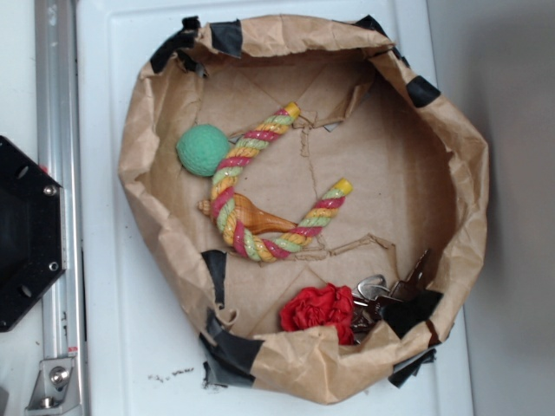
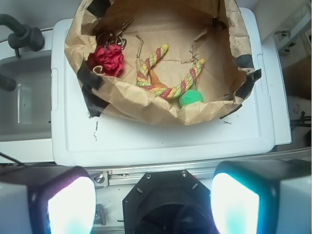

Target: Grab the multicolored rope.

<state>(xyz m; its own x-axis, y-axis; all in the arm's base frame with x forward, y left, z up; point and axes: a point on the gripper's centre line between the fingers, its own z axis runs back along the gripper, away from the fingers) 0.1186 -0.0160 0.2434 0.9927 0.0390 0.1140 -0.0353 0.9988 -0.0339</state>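
Wide apart and empty, the tool's [image 2: 153, 195] fingers [image 2: 70, 204] frame the wrist view, well short of the paper basket [image 2: 122, 105]. Straight ahead inside it lies the rope [image 2: 168, 90], U-curved, both ends pointing away, bend nearest beside the green ball [image 2: 191, 98].

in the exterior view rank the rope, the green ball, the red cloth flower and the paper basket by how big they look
1. paper basket, holding all the others
2. multicolored rope, a long U-shaped curve
3. red cloth flower
4. green ball

The flower and ball look close in size, so their order is unsure.
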